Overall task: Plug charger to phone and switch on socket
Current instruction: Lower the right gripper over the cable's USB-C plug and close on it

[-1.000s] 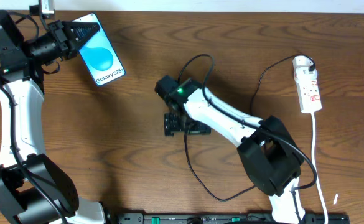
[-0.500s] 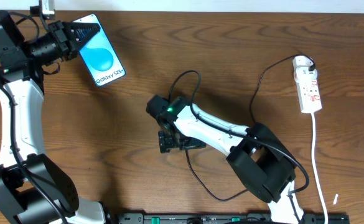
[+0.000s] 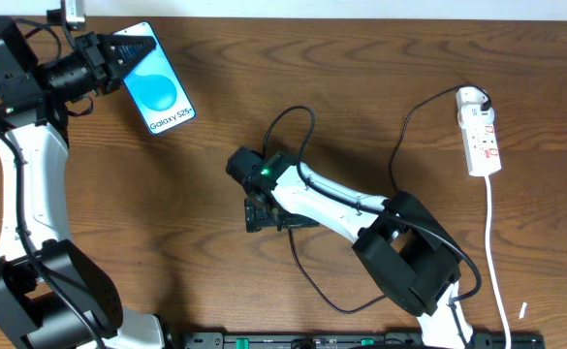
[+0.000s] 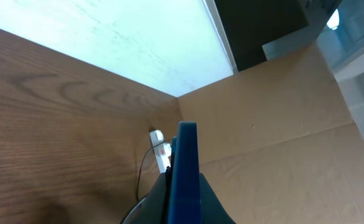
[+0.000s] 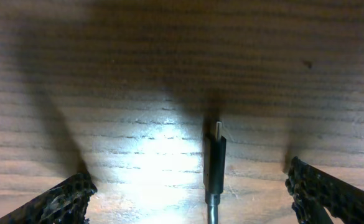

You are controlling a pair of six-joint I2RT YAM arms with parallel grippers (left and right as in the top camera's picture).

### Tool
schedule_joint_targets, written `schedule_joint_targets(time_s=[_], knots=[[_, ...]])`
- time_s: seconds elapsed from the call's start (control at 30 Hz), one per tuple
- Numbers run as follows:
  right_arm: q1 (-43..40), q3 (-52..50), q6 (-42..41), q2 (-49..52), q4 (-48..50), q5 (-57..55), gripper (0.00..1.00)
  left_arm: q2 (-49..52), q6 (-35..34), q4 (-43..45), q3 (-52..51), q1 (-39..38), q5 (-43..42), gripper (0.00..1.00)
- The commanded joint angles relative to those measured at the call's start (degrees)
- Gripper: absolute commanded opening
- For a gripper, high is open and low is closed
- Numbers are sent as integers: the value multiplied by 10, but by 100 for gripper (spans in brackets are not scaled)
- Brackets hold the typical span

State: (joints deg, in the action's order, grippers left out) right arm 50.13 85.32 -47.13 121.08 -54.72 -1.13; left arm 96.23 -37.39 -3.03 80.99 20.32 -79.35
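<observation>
The phone [image 3: 159, 92], blue screen with "Galaxy S25" text, is held at the far left by my left gripper [image 3: 123, 50], which is shut on its top end. In the left wrist view the phone [image 4: 186, 149] shows edge-on between the jaws [image 4: 186, 208]. The charger's black cable [image 3: 395, 160] runs from the white power strip [image 3: 479, 136] at the right and loops across the table. Its plug tip [image 5: 215, 158] lies flat on the wood between the open fingers of my right gripper [image 5: 188, 180]. In the overhead view my right gripper [image 3: 262, 217] covers the plug.
The strip's white cord [image 3: 493, 262] trails down the right side toward the front edge. The strip also shows far off in the left wrist view [image 4: 160, 148]. A brown cardboard wall [image 4: 281, 124] stands beyond the table. A black rail [image 3: 361, 341] runs along the front edge.
My right arm has moved left and toward the front, bringing its gripper down over the plug tip; most of that came in the first half second. The left arm and phone have not moved.
</observation>
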Motion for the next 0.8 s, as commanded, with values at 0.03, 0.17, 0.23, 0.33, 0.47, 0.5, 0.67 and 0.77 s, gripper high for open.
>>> schedule_joint_targets(time_s=[0.03, 0.17, 0.23, 0.33, 0.47, 0.5, 0.67, 0.77], knots=[[1, -7, -23, 8, 10, -35, 99, -10, 7, 1, -2, 2, -10, 8], [1, -7, -23, 16, 12, -34, 99, -10, 7, 1, -2, 2, -10, 8], [0, -7, -23, 19, 12, -34, 99, -10, 7, 1, -2, 2, -10, 7], [-1, -7, -23, 19, 12, -34, 99, -10, 8, 1, -2, 2, -10, 7], [-3, -7, -23, 19, 12, -32, 99, -10, 7, 1, -2, 2, -10, 7], [-3, -7, -23, 19, 11, -32, 100, -10, 7, 1, -2, 2, -10, 7], [-3, -7, -26, 19, 8, -32, 99, -10, 7, 1, -2, 2, -10, 7], [-3, -7, -40, 19, -2, -32, 99, -10, 7, 1, -2, 2, -10, 7]])
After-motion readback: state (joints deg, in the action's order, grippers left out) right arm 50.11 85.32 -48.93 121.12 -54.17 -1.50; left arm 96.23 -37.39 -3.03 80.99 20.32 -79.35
